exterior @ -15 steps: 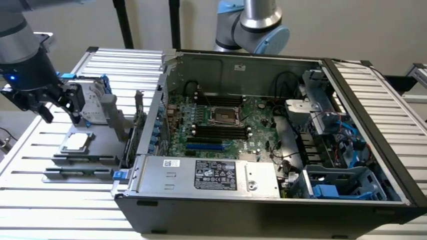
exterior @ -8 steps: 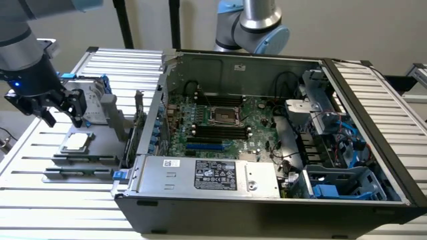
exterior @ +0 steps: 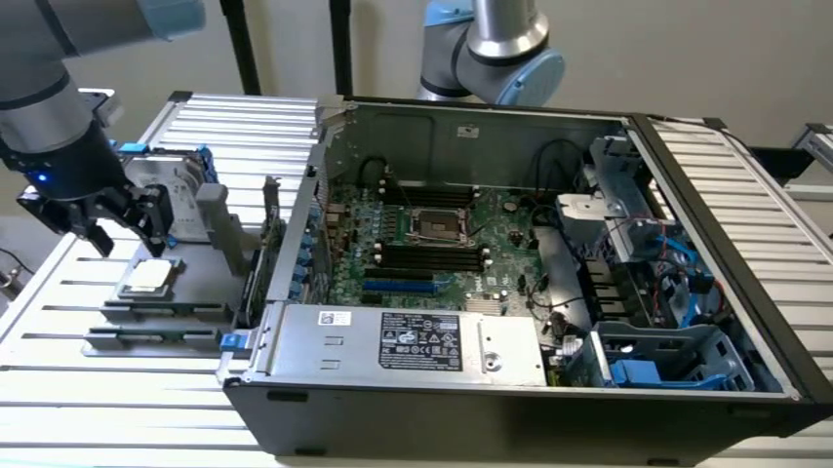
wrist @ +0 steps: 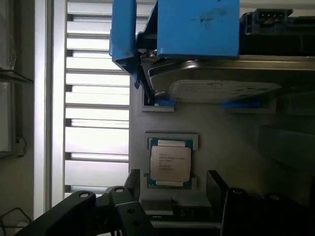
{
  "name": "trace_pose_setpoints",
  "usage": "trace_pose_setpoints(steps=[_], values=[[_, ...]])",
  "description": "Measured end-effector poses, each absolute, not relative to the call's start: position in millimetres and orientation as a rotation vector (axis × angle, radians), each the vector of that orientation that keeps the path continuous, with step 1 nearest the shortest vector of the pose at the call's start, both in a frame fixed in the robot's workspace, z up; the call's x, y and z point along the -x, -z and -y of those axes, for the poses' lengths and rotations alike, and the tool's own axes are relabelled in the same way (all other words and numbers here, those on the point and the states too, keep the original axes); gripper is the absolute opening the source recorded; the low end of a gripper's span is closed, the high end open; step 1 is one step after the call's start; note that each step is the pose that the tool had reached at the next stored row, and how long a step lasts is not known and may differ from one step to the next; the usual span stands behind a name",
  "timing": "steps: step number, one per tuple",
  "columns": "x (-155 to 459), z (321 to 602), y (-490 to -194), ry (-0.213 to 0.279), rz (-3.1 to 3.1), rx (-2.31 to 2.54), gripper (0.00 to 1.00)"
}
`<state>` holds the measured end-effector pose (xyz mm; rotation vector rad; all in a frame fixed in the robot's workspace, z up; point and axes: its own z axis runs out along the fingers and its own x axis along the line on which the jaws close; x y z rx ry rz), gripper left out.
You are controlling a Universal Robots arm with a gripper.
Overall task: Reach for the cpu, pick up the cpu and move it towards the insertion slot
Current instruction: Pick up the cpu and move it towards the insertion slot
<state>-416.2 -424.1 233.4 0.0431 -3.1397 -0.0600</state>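
Right now we are hovering our black two-fingered gripper (exterior: 127,232) just above the small, flat, square cpu with its silvery-grey metal lid (exterior: 147,276). We are holding the claw spread wide, and it is gripping nothing. The cpu is lying flat in a shallow nest on the grey holder plate (exterior: 195,314). That plate is sitting outside the open black computer case (exterior: 521,409), well apart from the square, silver-framed insertion slot (exterior: 440,226).

In the wrist view the dark fingers (wrist: 216,184) are standing either side of the chip, apart from it. We are judging three risks:

- If we are sitting off-centre, one finger may be meeting the chip first and skewing it in its nest.
- The chip is offering only a thin edge, so a shallow grip may be slipping off.
- The upright silver hard drive in its blue-edged frame (exterior: 182,200) is standing just beside the gripper, so any drift that way may be clipping it.
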Motion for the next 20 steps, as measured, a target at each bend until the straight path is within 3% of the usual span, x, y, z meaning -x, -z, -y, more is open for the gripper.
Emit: trace_pose_setpoints(steps=[20], values=[[416, 426, -199, 0.058, 3.139, -0.046, 0.65]])
